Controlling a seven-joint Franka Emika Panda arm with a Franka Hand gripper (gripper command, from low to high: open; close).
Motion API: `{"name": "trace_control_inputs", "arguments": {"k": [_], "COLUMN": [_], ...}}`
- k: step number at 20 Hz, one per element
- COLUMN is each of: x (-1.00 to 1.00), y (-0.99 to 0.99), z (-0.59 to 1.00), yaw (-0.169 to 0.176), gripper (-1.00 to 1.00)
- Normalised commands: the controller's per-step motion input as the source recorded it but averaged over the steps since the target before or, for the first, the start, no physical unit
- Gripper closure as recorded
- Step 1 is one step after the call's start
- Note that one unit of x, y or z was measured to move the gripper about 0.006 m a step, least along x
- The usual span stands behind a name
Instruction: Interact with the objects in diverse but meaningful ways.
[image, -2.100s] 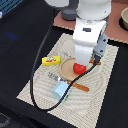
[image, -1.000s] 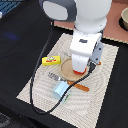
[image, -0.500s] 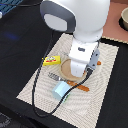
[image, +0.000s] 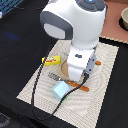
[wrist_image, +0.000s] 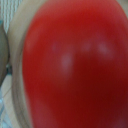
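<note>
Wrist view, nearest: the red tomato-like ball (wrist_image: 75, 65) fills almost all I can see, glossy, smooth and rounded, blurred by closeness. A pale tan rim shows at its edge. No fingertips appear, so I cannot tell how wide the pincer stands or whether it grips anything.

Exterior view: the arm's white housing sits low over the woven beige placemat (image: 37, 92) and hides the ball beneath it. At 8 o'clock from the housing lies the pale blue carton (image: 61, 89), boxy and matte. At 9 o'clock rests the yellow rectangular block (image: 51, 61), flat-sided. The fork (image: 54, 76) lies between them.

Risk, as I judge it: a round, slick ball may squirt sideways if the fingers close off-centre; descending blind could also press it hard into whatever it rests on
</note>
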Motion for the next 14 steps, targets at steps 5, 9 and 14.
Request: {"name": "trace_control_inputs", "arguments": {"k": [5, 9, 14], "x": [0.22, 0.25, 0.3], "y": [-0.03, -0.01, 0.0], "z": [-0.2, -0.19, -0.17], "yaw": [0.011, 0.016, 0.016], "gripper": [1.0, 1.0, 1.0]}}
